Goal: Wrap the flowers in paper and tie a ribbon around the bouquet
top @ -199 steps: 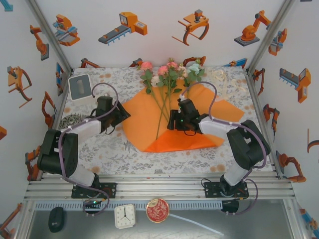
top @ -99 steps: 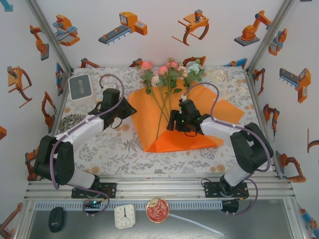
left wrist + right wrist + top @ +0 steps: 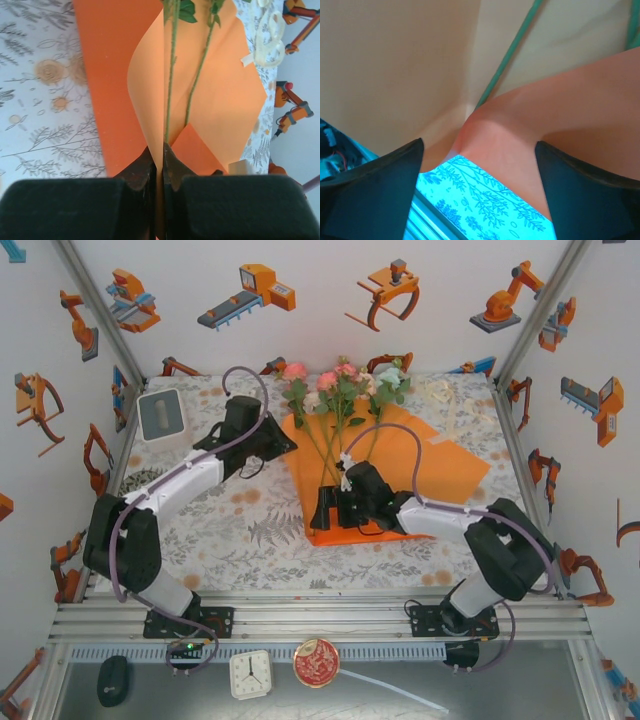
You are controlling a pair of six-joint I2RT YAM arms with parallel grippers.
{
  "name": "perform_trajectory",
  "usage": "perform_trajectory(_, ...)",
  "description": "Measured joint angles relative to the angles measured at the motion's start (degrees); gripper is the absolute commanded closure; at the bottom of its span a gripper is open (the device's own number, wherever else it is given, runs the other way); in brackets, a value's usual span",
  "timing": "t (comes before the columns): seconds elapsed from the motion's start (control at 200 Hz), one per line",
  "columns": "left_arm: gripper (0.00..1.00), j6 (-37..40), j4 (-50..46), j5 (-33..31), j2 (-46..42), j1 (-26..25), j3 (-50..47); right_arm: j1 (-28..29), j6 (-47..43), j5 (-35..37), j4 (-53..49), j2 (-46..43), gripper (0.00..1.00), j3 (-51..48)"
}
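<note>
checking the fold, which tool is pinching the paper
The left tool, jaws shut on a raised edge of the orange paper; the right tool stands open.

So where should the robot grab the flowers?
Probably the bare stems, low down where they bunch together, pinching across them from above. The flowers lie flat on the paper with the blooms at the far end, so that spares them. The left gripper holds a paper flap up on the left, so the right side looks freer.

— Can you see where the flowers [image 3: 343,390] end?
— No. The stem ends run under the fold of the paper [image 3: 450,465], behind the right gripper [image 3: 335,510].
</note>
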Motion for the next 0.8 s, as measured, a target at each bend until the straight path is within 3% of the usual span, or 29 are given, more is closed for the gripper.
perform_trajectory(0.32, 0.86, 0.0, -0.4, -0.2, 5.3, -2.2, 3.2, 0.1, 4.1, -9.8, 16.9, -4.8, 0.01, -11.7)
perform_trajectory(0.621, 0.86, -0.1, -0.4, -0.9, 7.2, -4.4, 6.1, 3.3, 8.6, -9.3, 23.7, 1.0, 0.03, -7.5)
perform_trajectory(0.801, 0.86, -1.5, 0.9, -0.9, 8.4, -6.3, 6.6, 3.8, 10.8, -8.0, 23.7, 5.1, 0.11, -5.6)
